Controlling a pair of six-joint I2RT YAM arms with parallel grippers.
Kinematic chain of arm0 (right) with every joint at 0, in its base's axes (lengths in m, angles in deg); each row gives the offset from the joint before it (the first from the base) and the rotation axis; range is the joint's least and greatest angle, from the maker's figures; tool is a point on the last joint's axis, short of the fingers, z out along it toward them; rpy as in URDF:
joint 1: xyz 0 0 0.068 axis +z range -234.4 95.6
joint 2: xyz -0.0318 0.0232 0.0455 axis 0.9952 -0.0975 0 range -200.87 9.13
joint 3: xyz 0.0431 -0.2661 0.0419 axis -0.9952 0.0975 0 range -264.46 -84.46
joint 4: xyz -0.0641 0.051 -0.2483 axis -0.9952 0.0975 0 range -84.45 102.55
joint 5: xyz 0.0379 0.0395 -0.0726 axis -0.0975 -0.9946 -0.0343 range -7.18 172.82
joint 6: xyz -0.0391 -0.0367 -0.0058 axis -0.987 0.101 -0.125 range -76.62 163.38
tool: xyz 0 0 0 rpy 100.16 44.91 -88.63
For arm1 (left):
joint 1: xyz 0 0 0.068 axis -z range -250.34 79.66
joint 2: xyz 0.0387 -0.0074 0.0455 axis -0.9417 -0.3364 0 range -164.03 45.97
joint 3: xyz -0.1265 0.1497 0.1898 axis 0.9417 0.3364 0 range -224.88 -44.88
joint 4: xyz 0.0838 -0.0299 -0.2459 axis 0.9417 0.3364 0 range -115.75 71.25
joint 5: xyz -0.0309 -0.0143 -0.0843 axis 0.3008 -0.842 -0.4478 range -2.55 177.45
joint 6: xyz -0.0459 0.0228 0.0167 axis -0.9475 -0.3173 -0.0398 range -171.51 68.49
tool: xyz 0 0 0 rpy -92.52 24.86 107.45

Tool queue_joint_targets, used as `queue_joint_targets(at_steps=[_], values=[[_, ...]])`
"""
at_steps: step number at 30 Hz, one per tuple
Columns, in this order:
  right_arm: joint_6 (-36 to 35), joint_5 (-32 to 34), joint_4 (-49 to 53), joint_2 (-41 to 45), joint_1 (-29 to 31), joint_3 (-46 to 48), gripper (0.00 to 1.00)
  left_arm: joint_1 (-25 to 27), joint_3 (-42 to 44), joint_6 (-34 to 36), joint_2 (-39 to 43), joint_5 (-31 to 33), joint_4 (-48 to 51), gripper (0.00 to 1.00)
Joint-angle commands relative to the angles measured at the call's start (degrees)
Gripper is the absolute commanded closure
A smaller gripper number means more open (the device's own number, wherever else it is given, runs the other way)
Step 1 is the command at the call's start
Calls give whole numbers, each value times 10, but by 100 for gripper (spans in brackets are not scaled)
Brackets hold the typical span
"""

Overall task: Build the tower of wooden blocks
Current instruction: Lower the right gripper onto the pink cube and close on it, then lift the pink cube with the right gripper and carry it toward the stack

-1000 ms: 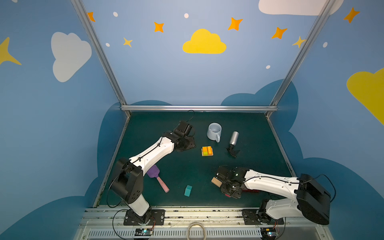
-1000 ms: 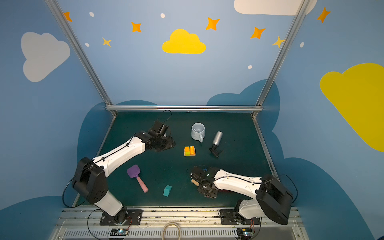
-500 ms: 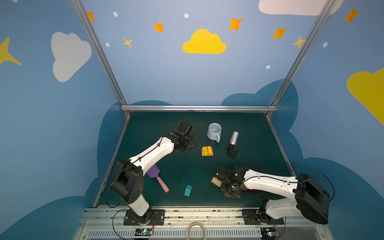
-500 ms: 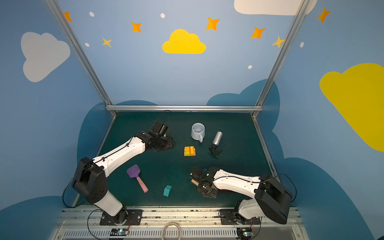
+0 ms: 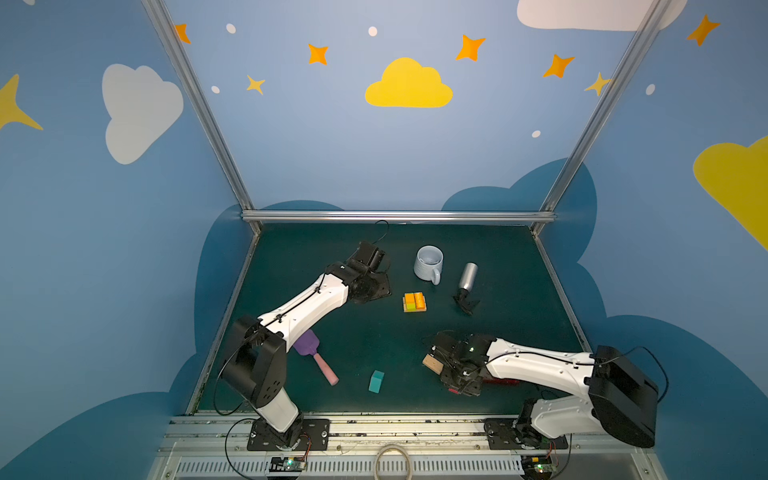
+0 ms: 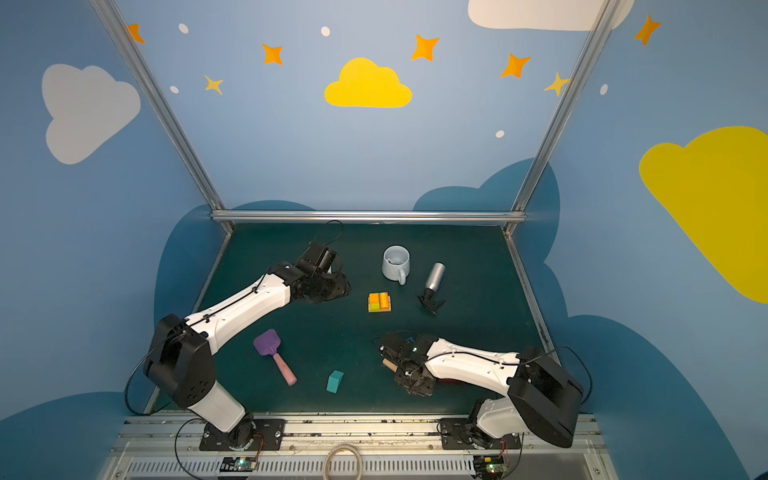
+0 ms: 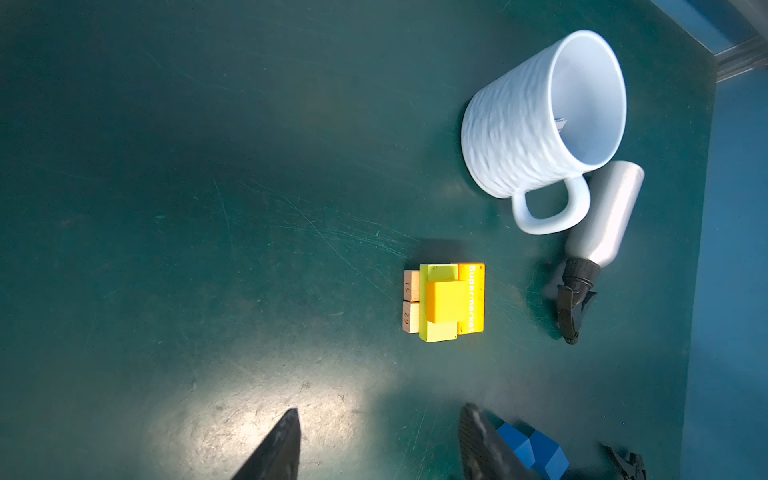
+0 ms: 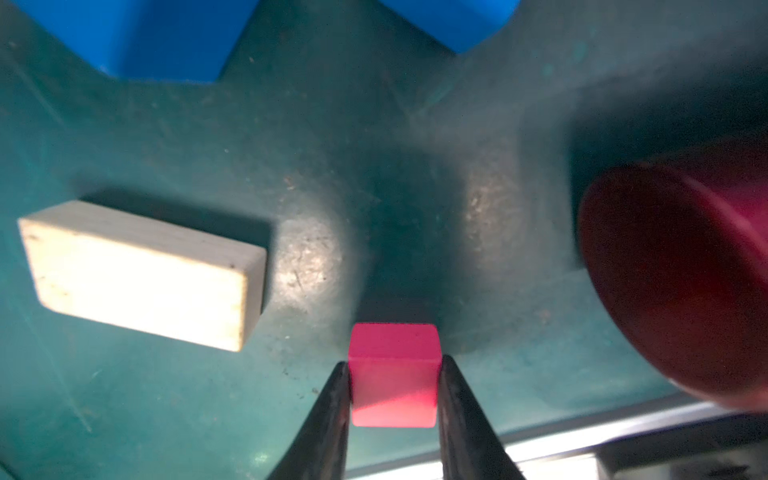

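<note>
1. The white mug (image 5: 428, 266), upper middle in a top view, holds a small scrap (image 7: 561, 122), too small to identify.
2. The tower (image 5: 414, 301) stands just below it, mid worktop (image 5: 374, 340).
3. The right jaws grasp the pink cube (image 8: 392, 357); the left jaws are released.

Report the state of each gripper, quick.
Left gripper: open, holding nothing.
Right gripper: closed on the pink cube.

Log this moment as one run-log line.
right gripper: fingers shut on pink cube | left gripper: open, empty | tower: orange cube on top | teal block: loose
</note>
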Motion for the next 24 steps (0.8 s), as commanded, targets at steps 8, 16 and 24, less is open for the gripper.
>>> queue_joint_targets(at_steps=[8, 16, 24], values=[[-6, 4, 10, -5, 2, -4, 74, -3, 6, 0, -1, 1, -2, 39], [-76, 36, 93, 7, -8, -71, 75, -3, 6, 3, 2, 1, -1, 40], [-243, 40, 134, -11, -66, -171, 75, -6, 5, 11, 2, 0, 4, 43]])
